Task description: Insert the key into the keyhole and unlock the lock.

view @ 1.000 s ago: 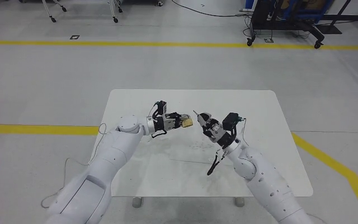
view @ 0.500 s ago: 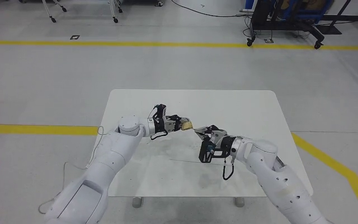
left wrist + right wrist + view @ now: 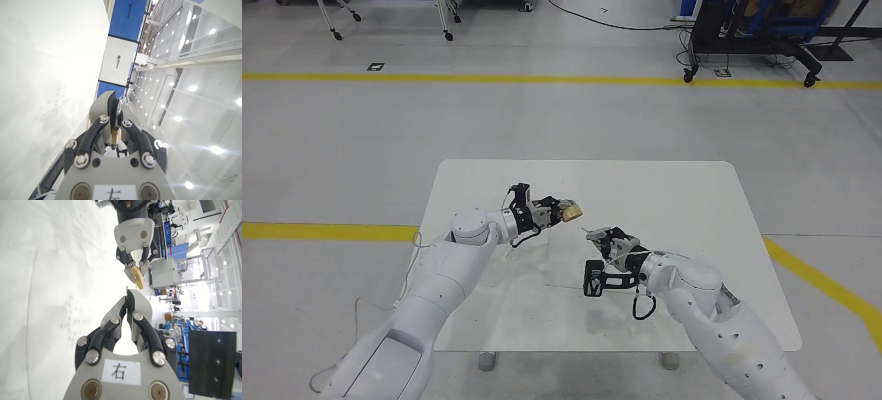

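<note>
My left gripper (image 3: 564, 211) is shut on a brass padlock (image 3: 571, 211), held above the middle of the white table (image 3: 692, 200). In the left wrist view the lock's brass body (image 3: 115, 136) sits between the fingers and its steel shackle (image 3: 120, 106) points out past them. In the right wrist view the padlock (image 3: 138, 277) faces me with its keyhole showing. My right gripper (image 3: 129, 298) is shut on a thin key (image 3: 127, 291), whose tip stands a short gap from the lock. The right gripper (image 3: 594, 234) lies just nearer me and to the right of the lock.
Faint scuff marks (image 3: 71, 317) dot the tabletop under the grippers. Yellow floor lines (image 3: 542, 78) run behind and beside the table. Carts and a dark rack (image 3: 762, 35) stand far back in the room.
The right arm swung its wrist down toward the table's near side and turned, so its gripper now points almost level toward the lock. The left gripper shifted the padlock slightly away from me and left.
</note>
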Motion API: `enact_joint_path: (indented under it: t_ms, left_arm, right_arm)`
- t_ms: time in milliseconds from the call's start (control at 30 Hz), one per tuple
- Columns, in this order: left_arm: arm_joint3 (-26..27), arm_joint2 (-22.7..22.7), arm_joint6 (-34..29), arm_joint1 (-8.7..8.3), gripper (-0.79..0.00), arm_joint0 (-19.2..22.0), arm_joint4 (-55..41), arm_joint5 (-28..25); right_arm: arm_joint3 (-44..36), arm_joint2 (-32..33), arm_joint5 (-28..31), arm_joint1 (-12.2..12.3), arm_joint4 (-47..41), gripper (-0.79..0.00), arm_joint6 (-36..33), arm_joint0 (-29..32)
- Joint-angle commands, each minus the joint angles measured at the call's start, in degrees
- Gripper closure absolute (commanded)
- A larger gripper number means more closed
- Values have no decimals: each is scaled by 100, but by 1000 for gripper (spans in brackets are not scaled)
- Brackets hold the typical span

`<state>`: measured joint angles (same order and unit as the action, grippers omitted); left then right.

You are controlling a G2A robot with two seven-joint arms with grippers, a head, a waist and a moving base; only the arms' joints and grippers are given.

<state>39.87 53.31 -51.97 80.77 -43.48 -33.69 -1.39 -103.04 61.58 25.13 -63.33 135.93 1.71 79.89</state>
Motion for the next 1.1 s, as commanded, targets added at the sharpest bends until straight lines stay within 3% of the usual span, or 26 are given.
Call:
enact_joint_path:
  t_ms: [0,200,800,1067]
  left_arm:
    - [64,19,35,-10,0,-34,41,57]
    - [226,88,183,-28,0,-149,94,75]
    - [294,204,96,0,0,-226,-53,287]
    - [163,175,112,53,0,-153,-54,247]
  right_arm:
    - [-65,-193,-252,-21,431,0,-252,3]
    - [-117,-578,-800,-84,1410,0,-919,16]
    - [23,-1584,-662,-376,3306,0,-2483,-208]
    - [117,-1691,-662,-482,3469,0,-2590,-247]
